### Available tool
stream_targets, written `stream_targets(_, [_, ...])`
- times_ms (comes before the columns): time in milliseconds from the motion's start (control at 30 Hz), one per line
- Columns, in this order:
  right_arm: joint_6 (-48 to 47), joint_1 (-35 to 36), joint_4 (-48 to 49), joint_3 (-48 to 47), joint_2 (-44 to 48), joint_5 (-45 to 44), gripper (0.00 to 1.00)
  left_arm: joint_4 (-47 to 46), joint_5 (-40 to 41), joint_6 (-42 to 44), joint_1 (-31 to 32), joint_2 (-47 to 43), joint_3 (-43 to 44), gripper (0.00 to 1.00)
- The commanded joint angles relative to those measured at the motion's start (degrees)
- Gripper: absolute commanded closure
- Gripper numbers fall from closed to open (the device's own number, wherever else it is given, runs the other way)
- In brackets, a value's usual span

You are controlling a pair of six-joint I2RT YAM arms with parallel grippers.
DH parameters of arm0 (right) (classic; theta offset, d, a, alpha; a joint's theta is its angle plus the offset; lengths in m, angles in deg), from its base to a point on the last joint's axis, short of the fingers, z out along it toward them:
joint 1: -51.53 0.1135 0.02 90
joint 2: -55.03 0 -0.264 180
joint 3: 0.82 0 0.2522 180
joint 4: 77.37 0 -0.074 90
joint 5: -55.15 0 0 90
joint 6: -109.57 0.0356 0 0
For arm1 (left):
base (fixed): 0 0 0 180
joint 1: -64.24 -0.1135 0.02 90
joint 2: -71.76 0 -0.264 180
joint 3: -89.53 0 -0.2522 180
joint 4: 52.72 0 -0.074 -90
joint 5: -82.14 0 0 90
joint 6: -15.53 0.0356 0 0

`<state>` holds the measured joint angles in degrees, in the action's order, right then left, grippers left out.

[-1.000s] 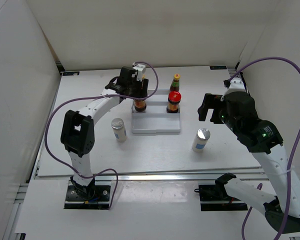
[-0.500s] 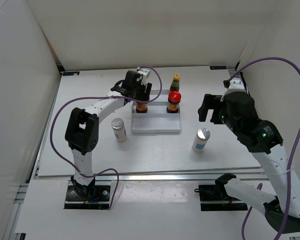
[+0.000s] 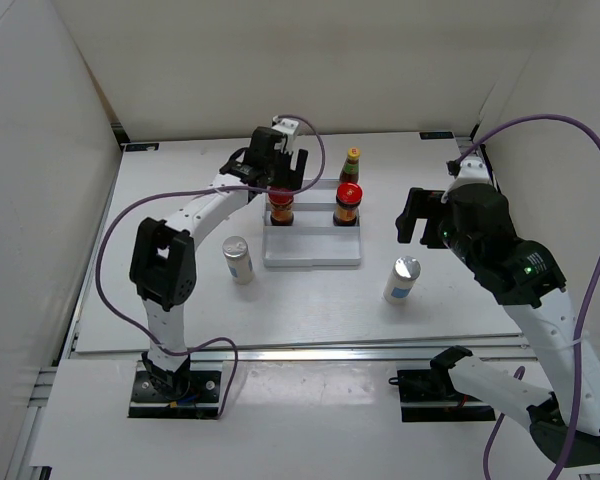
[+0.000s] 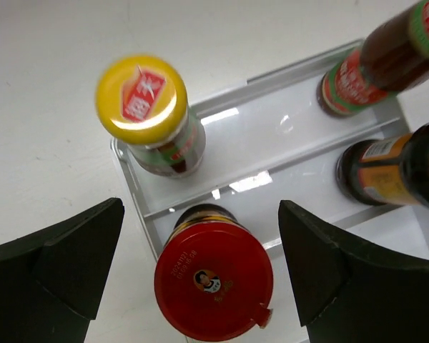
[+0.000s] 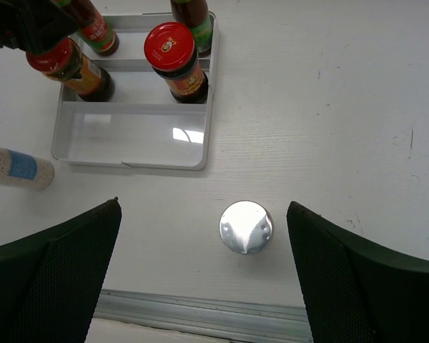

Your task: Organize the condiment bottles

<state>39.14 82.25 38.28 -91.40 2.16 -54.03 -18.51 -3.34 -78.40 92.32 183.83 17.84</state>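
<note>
My left gripper [image 3: 277,178] is open and hangs above the left side of the white stepped tray [image 3: 310,250]. In the left wrist view its jaws [image 4: 200,239] stand wide on either side of a red-lidded jar [image 4: 213,280], above it and apart from it. That jar [image 3: 281,208] stands on the middle step. A yellow-capped bottle [image 4: 143,107] stands behind it, hidden by the gripper from above. A second bottle [image 3: 351,165] and jar [image 3: 348,203] stand on the right side. My right gripper [image 3: 412,215] is open, high above a silver-topped shaker [image 5: 246,226]. The other shaker [image 3: 238,258] stands left of the tray.
The tray's front step [image 5: 136,136] holds nothing. The right shaker [image 3: 403,278] stands close to the table's metal front edge [image 5: 200,311]. White walls close in the table at the back and both sides.
My left gripper has drawn up and back from the left red-lidded jar, which now stands free on the middle step. The right arm has not moved.
</note>
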Motion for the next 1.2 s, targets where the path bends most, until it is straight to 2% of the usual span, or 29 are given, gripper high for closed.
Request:
stream_targets(0, [2.04, -0.31, 0.23, 0.61, 0.39, -1.38, 0.00, 1.61, 2.78, -0.03, 0.75, -5.89, 5.12, 0.00])
stream_targets(167, [5.12, -0.31, -1.00, 1.93, -1.98, -2.44, 0.00, 7.31, 1.64, -0.03, 0.75, -12.90, 11.80, 0.00])
stream_targets(267, [7.32, -0.31, -3.55, 2.55, -4.96, -2.97, 0.00, 7.94, 3.64, -0.03, 0.75, -18.27, 11.64, 0.00])
stream_targets(367, [8.46, -0.84, -4.61, 3.08, -8.39, -0.07, 0.00, 7.94, 6.47, -2.05, -0.64, -27.67, 2.52, 0.00])
stream_targets(400, [8.46, -1.45, -4.61, 3.69, -9.09, -0.07, 0.00, 7.94, 5.78, -3.27, -3.52, -33.09, -0.82, 0.00])
stream_targets(500, [9.08, -1.98, -4.61, 5.09, -9.72, -0.07, 0.00, 6.37, 6.38, -6.71, -8.80, -43.99, -19.67, 0.00])
stream_targets(533, [9.08, -1.98, -4.61, 5.10, -10.33, -0.68, 0.00, 4.27, 7.17, -6.71, -9.70, -46.39, -23.31, 0.00])
stream_targets(733, [10.75, -2.51, -4.61, 10.01, -11.91, 0.01, 0.00, -2.42, 17.35, -7.05, -10.50, -62.57, -43.26, 0.00])
stream_targets(900, [12.68, -2.51, -4.08, 12.74, -13.84, 2.57, 0.00, -3.04, 22.80, -9.69, -10.50, -69.96, -51.02, 0.00])
stream_targets(1167, [15.23, -3.03, -2.76, 16.60, -17.80, 3.45, 0.00, -4.10, 25.28, -9.62, -10.50, -70.50, -52.09, 0.00])
